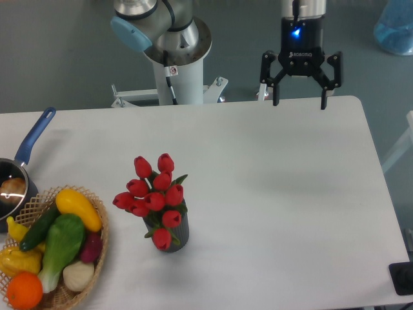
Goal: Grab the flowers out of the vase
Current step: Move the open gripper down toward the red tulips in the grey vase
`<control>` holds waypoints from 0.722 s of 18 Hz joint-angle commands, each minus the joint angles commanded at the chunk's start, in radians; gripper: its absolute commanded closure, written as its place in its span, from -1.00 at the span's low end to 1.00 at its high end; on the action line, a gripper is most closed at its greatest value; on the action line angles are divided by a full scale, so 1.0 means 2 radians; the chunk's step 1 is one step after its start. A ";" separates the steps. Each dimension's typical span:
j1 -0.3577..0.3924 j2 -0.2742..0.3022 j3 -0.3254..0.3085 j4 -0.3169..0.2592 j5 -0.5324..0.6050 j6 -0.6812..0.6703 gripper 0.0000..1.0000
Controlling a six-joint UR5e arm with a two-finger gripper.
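Observation:
The flowers (153, 196) are a bunch of red closed tulips with green leaves, standing upright in the vase (175, 237), a short dark cylinder left of the table's middle near the front. The blooms hide most of the vase; only its lower right side shows. My gripper (299, 101) hangs open and empty above the table's far edge, well to the right of and behind the flowers, fingers pointing down.
A wicker basket (98, 255) with vegetables and fruit stands at the front left corner. A blue-handled saucepan (26, 152) sits at the left edge behind it. The robot's base (177, 64) rises behind the far edge. A dark object (403, 279) sits at the front right corner.

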 joint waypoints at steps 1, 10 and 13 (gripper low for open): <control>-0.001 0.000 0.000 0.000 0.001 0.002 -1.00; -0.045 -0.010 -0.005 -0.004 0.006 -0.005 -1.00; -0.065 -0.020 -0.006 -0.003 0.002 -0.015 -1.00</control>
